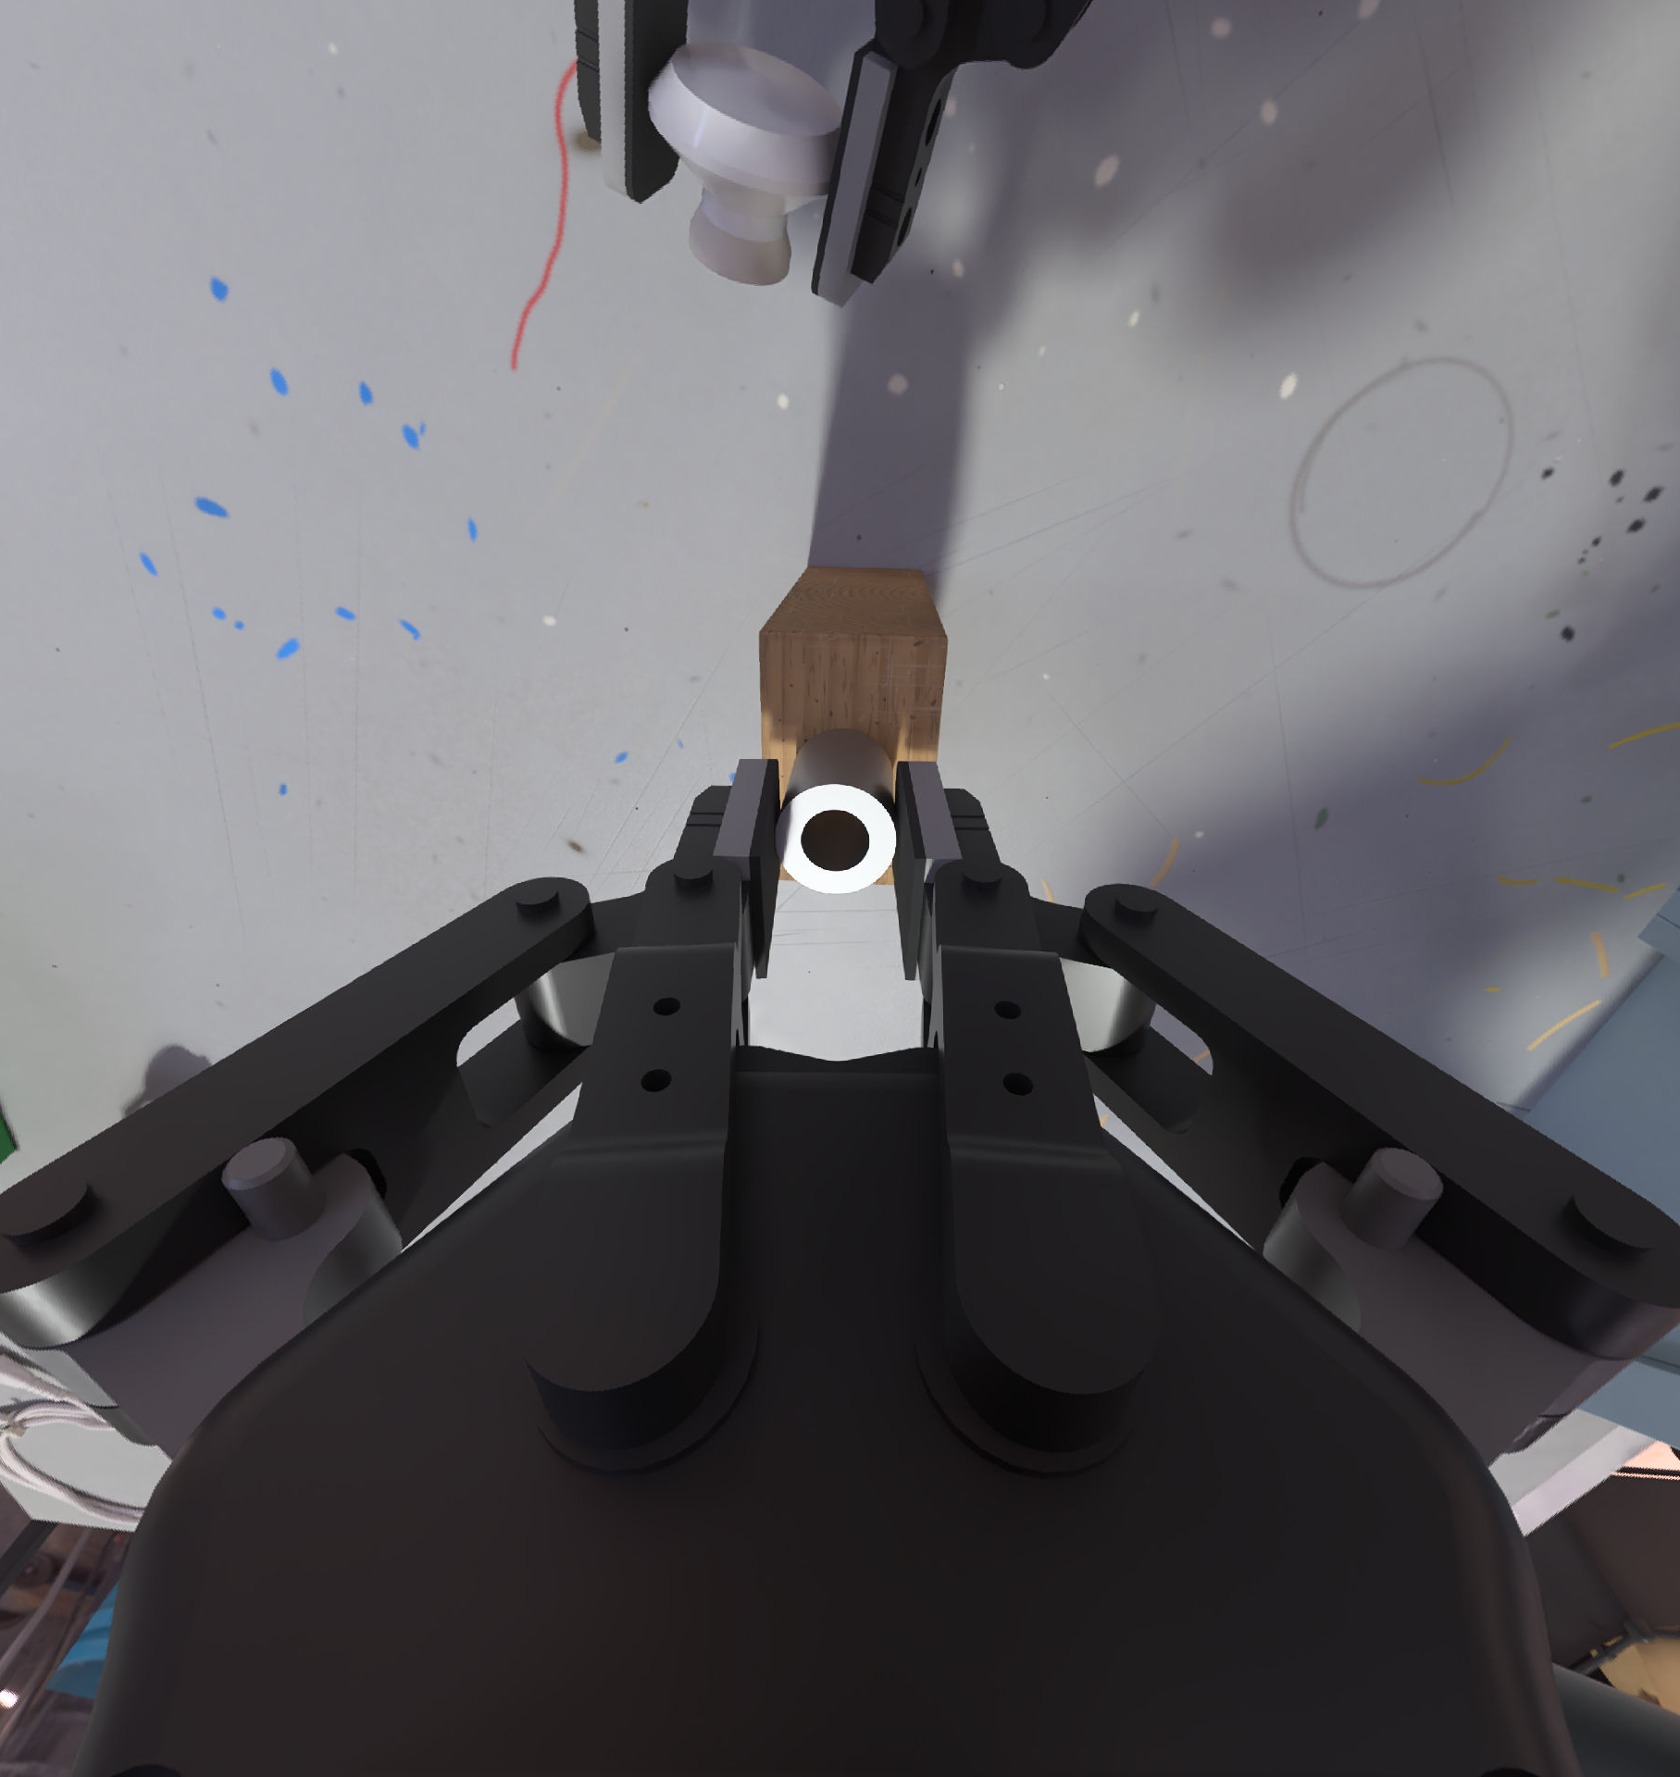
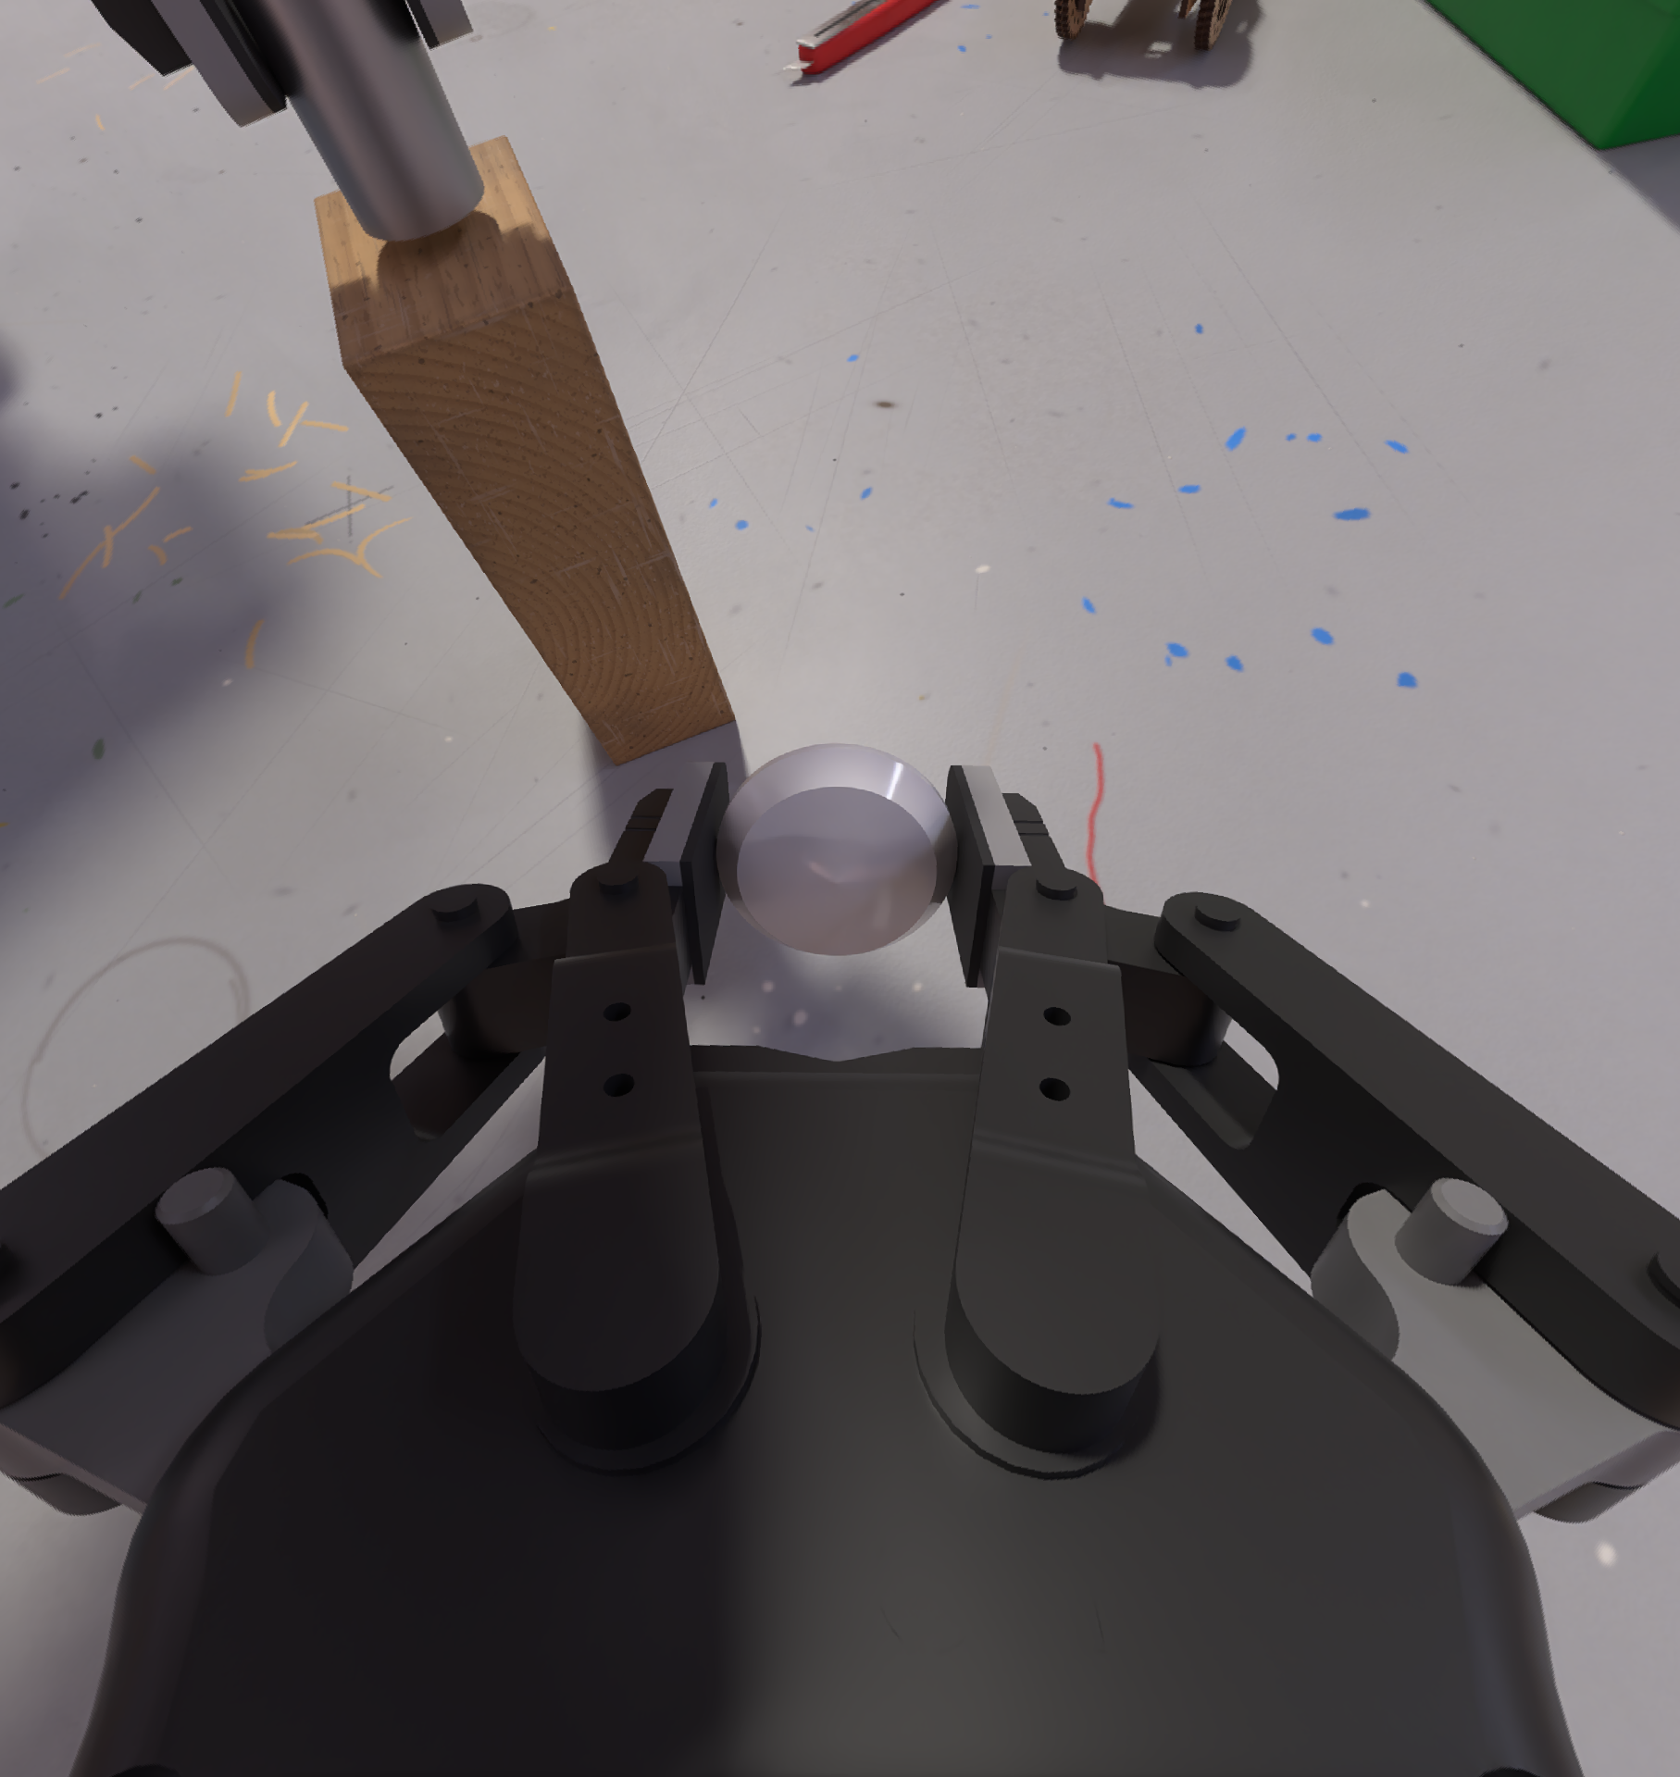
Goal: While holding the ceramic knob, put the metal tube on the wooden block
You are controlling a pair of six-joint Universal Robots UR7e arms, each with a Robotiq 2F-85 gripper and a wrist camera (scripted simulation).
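Note:
My left gripper (image 1: 836,817) is shut on the metal tube (image 1: 836,838), seen end-on as a pale ring, held upright right over the top of the tall wooden block (image 1: 853,663). In the right wrist view the tube (image 2: 393,144) hangs with its lower end just above, or touching, the block's top (image 2: 451,279); I cannot tell which. My right gripper (image 2: 836,846) is shut on the white ceramic knob (image 2: 836,851), held above the table near the block's foot. The knob (image 1: 749,144) in the right gripper also shows at the top of the left wrist view.
The grey table (image 2: 1105,577) carries blue paint flecks and wood shavings. A green box (image 2: 1605,67), a red tool (image 2: 865,34) and a small wooden wheeled piece (image 2: 1143,19) lie at the far edge. A pale blue box (image 1: 1663,1106) sits at the right.

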